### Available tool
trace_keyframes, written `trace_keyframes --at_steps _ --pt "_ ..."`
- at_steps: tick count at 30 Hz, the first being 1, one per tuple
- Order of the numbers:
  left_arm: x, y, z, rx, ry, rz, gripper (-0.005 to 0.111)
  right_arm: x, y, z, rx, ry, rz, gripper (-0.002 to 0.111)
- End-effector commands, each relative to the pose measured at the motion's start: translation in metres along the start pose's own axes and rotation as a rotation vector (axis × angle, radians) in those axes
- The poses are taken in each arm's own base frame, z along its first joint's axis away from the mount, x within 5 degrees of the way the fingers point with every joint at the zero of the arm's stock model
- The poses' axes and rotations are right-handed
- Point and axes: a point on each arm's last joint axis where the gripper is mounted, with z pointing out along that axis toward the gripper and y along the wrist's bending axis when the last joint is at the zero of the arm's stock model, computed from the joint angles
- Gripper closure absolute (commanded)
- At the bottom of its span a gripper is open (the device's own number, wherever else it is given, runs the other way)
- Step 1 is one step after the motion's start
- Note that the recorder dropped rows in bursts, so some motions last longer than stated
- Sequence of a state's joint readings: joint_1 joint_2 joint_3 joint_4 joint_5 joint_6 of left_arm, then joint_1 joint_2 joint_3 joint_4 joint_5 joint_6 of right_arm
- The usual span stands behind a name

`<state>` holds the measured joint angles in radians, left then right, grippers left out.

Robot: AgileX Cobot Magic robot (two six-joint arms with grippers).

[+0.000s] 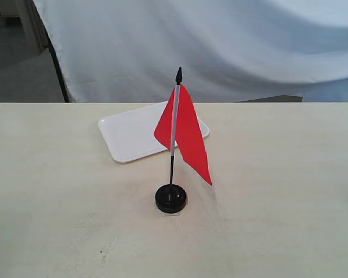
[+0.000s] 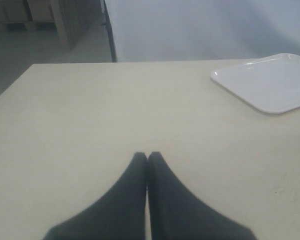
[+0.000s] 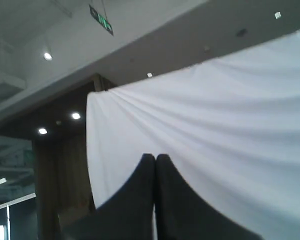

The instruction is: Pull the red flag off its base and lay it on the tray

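Red flag (image 1: 185, 136) stands upright, seated in the base (image 1: 171, 198), not pulled out. Stick is white along the cloth and black below, with the pointed black tip on top. Cloth hangs mostly to the right of the stick in the exterior view, drooping to a point just above base height. Base sits on the pale table (image 1: 278, 202), roughly mid-table. Tray (image 1: 130, 136) lies flat behind the base toward the far table edge, skewed to that edge, apart from the base, nothing on it. From the exterior camera the flag cloth overlaps the tray's right end, so that corner is partly hidden. Left gripper (image 2: 147, 156): black fingers (image 2: 130, 200) pressed together at the tips, no gap, holding nothing, over bare table with the tray (image 2: 270, 82) further out and off to one side of it. Right gripper (image 3: 155, 157): fingers (image 3: 135, 200) likewise closed tip to tip, holding nothing, aimed upward at the white drape (image 3: 230, 125) and the ceiling lights (image 3: 48, 56). Same drape (image 1: 220, 46) hangs behind the table in the exterior view
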<state>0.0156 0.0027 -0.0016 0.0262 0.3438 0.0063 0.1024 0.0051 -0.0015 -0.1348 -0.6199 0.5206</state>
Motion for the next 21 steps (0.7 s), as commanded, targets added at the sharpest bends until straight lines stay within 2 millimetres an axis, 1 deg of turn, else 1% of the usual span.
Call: trace_keyframes --at_steps 1,3,5,6,8,9,11,14,15,17,19,20,21 --pt "0.000 0.000 0.000 0.002 -0.003 -0.001 0.107 -0.007 0.005 0.015 -0.038 -0.015 -0.004 0.109" --pt "0.000 0.000 0.000 0.002 -0.003 -0.001 0.107 -0.001 0.005 0.029 -0.050 0.080 -0.052 0.109" --pt "0.000 0.000 0.000 0.002 -0.003 -0.001 0.107 0.015 0.002 0.043 -0.059 0.181 -0.072 0.109" --pt "0.000 0.000 0.000 0.002 -0.003 -0.001 0.107 0.033 -0.004 0.054 -0.062 0.268 -0.083 0.109" --pt "0.000 0.000 0.000 0.002 -0.003 -0.001 0.107 0.050 -0.009 0.062 -0.086 0.320 -0.095 0.109" --pt "0.000 0.000 0.000 0.002 -0.003 -0.001 0.107 0.063 -0.011 0.066 -0.108 0.363 -0.109 0.109" --pt "0.000 0.000 0.000 0.002 -0.003 -0.001 0.107 0.078 -0.014 0.072 -0.151 0.389 -0.122 0.109" --pt "0.000 0.000 0.000 0.002 -0.003 -0.001 0.107 0.113 -0.022 0.085 -0.221 0.516 -0.145 0.109" --pt "0.000 0.000 0.000 0.002 -0.003 -0.001 0.107 0.130 -0.026 0.092 -0.246 0.582 -0.138 0.109" --pt "0.000 0.000 0.000 0.002 -0.003 -0.001 0.107 0.157 -0.031 0.098 -0.307 0.680 -0.117 0.109" --pt "0.000 0.000 0.000 0.002 -0.003 -0.001 0.107 0.187 -0.035 0.105 -0.416 0.775 -0.101 0.109" --pt "0.000 0.000 0.000 0.002 -0.003 -0.001 0.107 0.199 -0.036 0.108 -0.468 0.807 -0.096 0.109" --pt "0.000 0.000 0.000 0.002 -0.003 -0.001 0.107 0.216 -0.038 0.111 -0.557 0.850 -0.086 0.109"
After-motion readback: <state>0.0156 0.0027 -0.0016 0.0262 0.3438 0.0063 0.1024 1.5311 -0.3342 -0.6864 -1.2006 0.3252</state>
